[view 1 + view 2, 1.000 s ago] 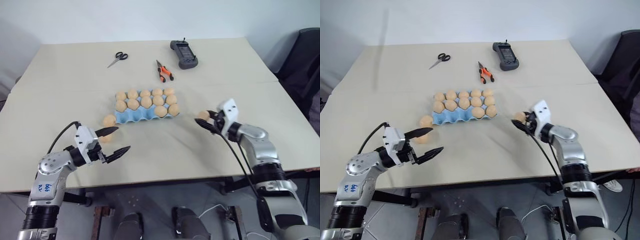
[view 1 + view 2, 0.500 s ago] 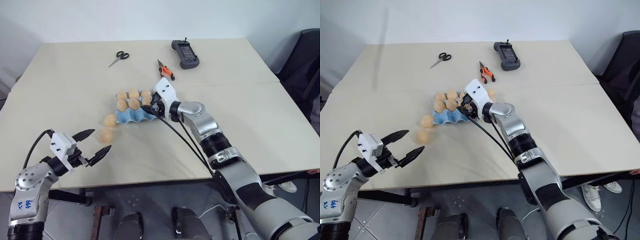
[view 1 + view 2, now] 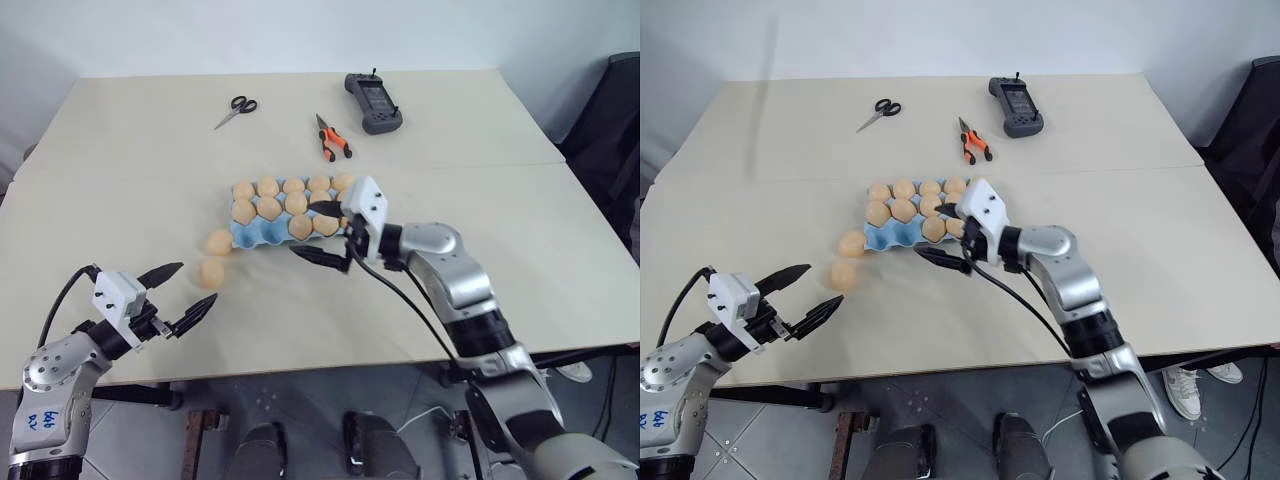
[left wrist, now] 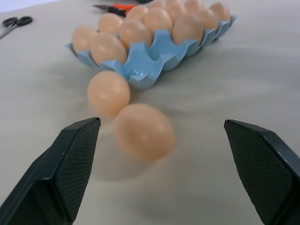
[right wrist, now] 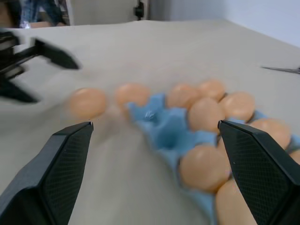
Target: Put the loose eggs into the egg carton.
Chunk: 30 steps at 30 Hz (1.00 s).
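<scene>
While my right gripper [image 3: 322, 231] hung at the near right end of the egg carton [image 3: 262, 236], its fingers stood spread wide and empty. My left gripper [image 3: 186, 290] was just as wide apart, gripping nothing, with two loose eggs [image 3: 212, 272] on the tabletop [image 3: 120, 150] just beyond it, beside the carton's left end. I counted thirteen eggs seated, though my arm hid part of the carton. Scissors [image 3: 235, 111], pliers [image 3: 331, 139] and a grey handheld device [image 3: 372, 102] lay farther back.

Lab or workshop setting: bare beige table [image 3: 120, 150] carrying scissors [image 3: 235, 111], orange-handled pliers [image 3: 330, 140] and a handheld device [image 3: 373, 103].
</scene>
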Each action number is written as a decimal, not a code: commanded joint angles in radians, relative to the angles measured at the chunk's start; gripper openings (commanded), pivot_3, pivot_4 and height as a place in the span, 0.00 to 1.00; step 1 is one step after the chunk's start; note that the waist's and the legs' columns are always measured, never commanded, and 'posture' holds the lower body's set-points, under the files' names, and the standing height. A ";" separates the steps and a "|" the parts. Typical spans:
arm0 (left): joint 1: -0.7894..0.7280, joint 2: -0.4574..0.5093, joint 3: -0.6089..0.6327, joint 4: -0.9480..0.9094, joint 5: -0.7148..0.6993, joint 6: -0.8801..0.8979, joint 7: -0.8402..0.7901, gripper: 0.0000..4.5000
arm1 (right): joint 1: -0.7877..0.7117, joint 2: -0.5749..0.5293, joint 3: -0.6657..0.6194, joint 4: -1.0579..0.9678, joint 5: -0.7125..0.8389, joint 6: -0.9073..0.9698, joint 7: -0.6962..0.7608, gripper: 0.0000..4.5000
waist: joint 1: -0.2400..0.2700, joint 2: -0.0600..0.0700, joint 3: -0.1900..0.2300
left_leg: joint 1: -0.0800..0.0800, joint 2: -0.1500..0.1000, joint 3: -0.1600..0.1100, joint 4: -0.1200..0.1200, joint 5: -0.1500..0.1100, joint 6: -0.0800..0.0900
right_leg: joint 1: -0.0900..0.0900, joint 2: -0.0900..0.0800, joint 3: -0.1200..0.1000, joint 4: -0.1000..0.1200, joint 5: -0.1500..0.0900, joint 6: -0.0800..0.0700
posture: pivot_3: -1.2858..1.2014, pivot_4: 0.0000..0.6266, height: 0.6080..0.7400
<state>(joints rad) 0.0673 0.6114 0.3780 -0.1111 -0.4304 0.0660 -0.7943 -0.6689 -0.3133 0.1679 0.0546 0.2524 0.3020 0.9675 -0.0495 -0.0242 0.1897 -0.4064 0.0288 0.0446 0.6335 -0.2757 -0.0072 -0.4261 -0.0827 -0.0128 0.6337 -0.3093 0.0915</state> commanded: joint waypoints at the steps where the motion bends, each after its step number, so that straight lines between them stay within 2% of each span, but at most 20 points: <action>1: 0.032 0.047 0.068 -0.021 -0.025 -0.004 -0.029 1.00 | 0.136 -0.114 -0.108 -0.103 0.081 -0.125 0.120 0.99 | 0.006 0.000 0.000 | 0.000 0.000 0.000 0.000 0.000 0.000 | 0.001 0.000 -0.001 -0.001 0.000 0.000 | 0.52 0.24 1.00; 7: 0.087 0.106 0.162 0.024 -0.028 -0.036 -0.080 1.00 | 0.321 -0.300 -0.214 -0.068 0.091 -0.309 0.234 0.99 | 0.015 0.000 0.000 | 0.007 0.001 0.009 0.001 0.002 0.002 | 0.003 0.001 0.000 -0.006 0.001 -0.002 | 0.52 0.24 1.00; 11: 0.124 0.138 0.205 0.062 -0.035 -0.031 -0.121 1.00 | 0.413 -0.352 -0.299 -0.057 0.124 -0.330 0.228 0.99 | 0.013 0.000 0.000 | 0.025 0.004 0.012 -0.003 0.001 0.000 | 0.018 0.003 0.005 -0.008 0.002 -0.005 | 0.52 0.24 1.00; 18: 0.180 0.108 0.233 -0.006 -0.078 0.039 -0.101 1.00 | 0.485 -0.360 -0.361 -0.116 0.166 -0.285 0.160 0.99 | 0.016 0.000 0.000 | 0.025 0.004 0.012 -0.004 -0.001 -0.005 | 0.017 0.001 0.010 -0.009 0.002 -0.006 | 0.52 0.24 1.00; 24: 0.079 0.049 0.111 -0.029 -0.068 0.098 -0.039 1.00 | 0.498 -0.354 -0.332 -0.173 0.181 -0.262 0.144 0.99 | 0.023 0.000 0.000 | 0.025 0.004 0.012 -0.004 -0.001 -0.005 | 0.017 0.001 0.010 -0.010 0.002 -0.006 | 0.52 0.24 1.00; 30: -0.076 -0.068 -0.064 -0.006 0.037 0.140 0.130 1.00 | 0.497 -0.350 -0.318 -0.209 0.182 -0.249 0.127 0.99 | 0.024 0.000 0.000 | 0.023 0.002 0.012 -0.003 0.002 0.001 | 0.017 0.000 0.010 -0.010 0.003 -0.004 | 0.52 0.24 1.00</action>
<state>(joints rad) 0.0122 0.5539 0.3258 -0.1071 -0.4217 0.2125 -0.7156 -0.1726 -0.6651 -0.1399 -0.1164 0.4130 0.0496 1.1042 -0.0260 -0.0243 0.1897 -0.3843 0.0310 0.0565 0.6308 -0.2738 -0.0062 -0.4097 -0.0829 -0.0036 0.6235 -0.3059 0.0881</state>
